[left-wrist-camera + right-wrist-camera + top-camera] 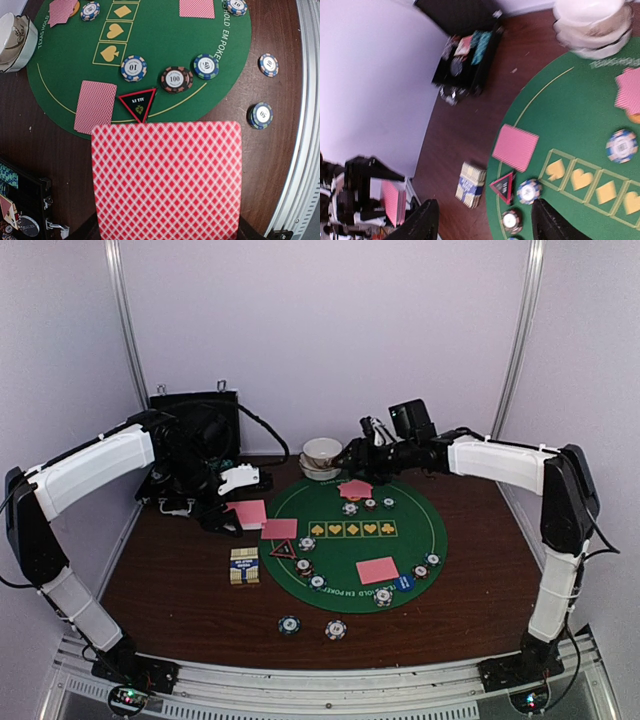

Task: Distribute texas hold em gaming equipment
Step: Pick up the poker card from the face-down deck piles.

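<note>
**Near edge.** 2 striped chips (289,625) lie on the bare counter (180,590), just outside the green mat (345,552).

**Near arc of mat.** The near-seat card (377,570) lies face down, with a blue disc (403,583) just beside it and further chips along the rim.

**Left margin.** A small box (244,566) sits on the counter, just off the mat. The triangle marker (283,548) lies at the mat's left edge. The left-seat card (279,529) is just beyond it.

**Left claw (225,512).** It is clamped on the held deck (165,180), face down, above the counter just left of the mat. The left-seat card lies directly ahead of this claw, toward the mat's centre. In the wrist view its long axis runs nearly along the line of reach, slightly tilted. The left arm is clearly the nearer; the right is well apart.

**Assessment.** The held deck probably stays in this claw for the right claw to take cards from; the left seat already has its card.

**Far side.** The far-seat cards (355,489) lie fanned beside an orange disc (75,7). The right claw (482,210) has its jaws apart and empty, and hangs above them near the white bowls (322,455). A black case (195,435) stands at the far left.
</note>
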`<action>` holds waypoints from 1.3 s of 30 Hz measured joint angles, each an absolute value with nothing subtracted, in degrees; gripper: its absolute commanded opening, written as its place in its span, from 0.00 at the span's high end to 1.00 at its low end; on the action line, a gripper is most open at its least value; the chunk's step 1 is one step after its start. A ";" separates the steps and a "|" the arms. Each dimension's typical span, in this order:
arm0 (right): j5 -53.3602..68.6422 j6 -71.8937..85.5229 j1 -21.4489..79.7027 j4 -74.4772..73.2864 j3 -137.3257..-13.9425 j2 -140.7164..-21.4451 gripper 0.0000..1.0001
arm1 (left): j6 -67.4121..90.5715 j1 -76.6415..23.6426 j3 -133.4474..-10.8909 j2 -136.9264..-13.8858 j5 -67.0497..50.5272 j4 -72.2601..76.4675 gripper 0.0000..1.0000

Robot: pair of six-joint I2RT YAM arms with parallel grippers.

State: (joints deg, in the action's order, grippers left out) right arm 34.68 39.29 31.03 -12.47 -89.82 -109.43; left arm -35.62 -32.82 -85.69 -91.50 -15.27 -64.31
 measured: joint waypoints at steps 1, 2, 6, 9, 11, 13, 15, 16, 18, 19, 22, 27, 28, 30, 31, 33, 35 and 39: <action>35.66 40.47 33.06 -10.79 -87.92 -108.88 0.34 | -35.62 -32.82 -85.69 -91.50 -15.22 -64.31 1.00; 36.49 41.56 35.05 -8.97 -86.11 -108.64 0.33 | -35.62 -32.82 -85.69 -91.50 -15.20 -64.31 1.00; 39.40 46.59 42.19 -3.05 -80.12 -108.60 0.32 | -35.59 -32.82 -85.69 -91.50 -15.18 -64.29 1.00; 41.10 50.50 45.25 1.54 -78.72 -108.66 0.31 | -35.57 -32.82 -85.69 -91.50 -15.18 -64.29 1.00; 41.98 52.99 46.61 5.34 -78.72 -108.66 0.31 | -35.51 -32.82 -85.69 -91.50 -15.18 -64.29 1.00; 42.70 55.00 47.37 8.82 -78.74 -108.77 0.31 | -35.44 -32.82 -85.69 -91.50 -15.18 -64.29 1.00; 43.35 56.97 47.86 11.66 -78.83 -109.23 0.31 | -35.42 -32.82 -85.69 -91.50 -15.18 -64.27 1.00; 43.77 58.15 48.21 13.34 -79.00 -109.82 0.31 | -35.42 -32.82 -85.69 -91.50 -15.20 -64.27 1.00; 44.21 59.81 48.64 15.46 -79.37 -111.13 0.31 | -35.42 -32.82 -85.69 -91.50 -15.20 -64.25 1.00; 44.34 60.51 48.80 16.27 -79.50 -111.85 0.31 | -35.42 -32.82 -85.69 -91.50 -15.22 -64.23 1.00; 44.95 62.08 49.12 17.45 -80.07 -114.02 0.30 | -35.40 -32.82 -85.69 -91.50 -15.22 -64.20 1.00; 45.65 64.36 49.50 18.52 -81.54 -116.18 0.29 | -35.40 -32.82 -85.69 -91.50 -15.25 -64.14 1.00; 45.89 64.77 49.54 19.00 -81.78 -116.38 0.29 | -35.40 -32.82 -85.69 -91.50 -15.25 -64.14 1.00; 46.30 65.39 49.65 19.88 -82.32 -116.75 0.29 | -35.40 -32.82 -85.69 -91.50 -15.25 -64.14 1.00; 46.44 65.87 49.71 20.36 -82.46 -116.90 0.29 | -35.40 -32.82 -85.69 -91.50 -15.25 -64.12 1.00; 46.70 66.48 49.87 21.06 -83.22 -117.45 0.29 | -35.40 -32.82 -85.69 -91.50 -15.25 -64.12 1.00; 46.81 66.98 50.13 21.65 -84.25 -118.28 0.29 | -35.40 -32.82 -85.71 -91.50 -15.25 -64.12 1.00; 47.44 67.96 50.85 22.41 -86.59 -120.31 0.29 | -35.40 -32.82 -85.69 -91.50 -15.27 -64.12 1.00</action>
State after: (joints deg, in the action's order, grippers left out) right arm 47.44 67.96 50.85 22.41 -86.59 -120.31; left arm -35.40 -32.82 -85.69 -91.50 -15.27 -64.12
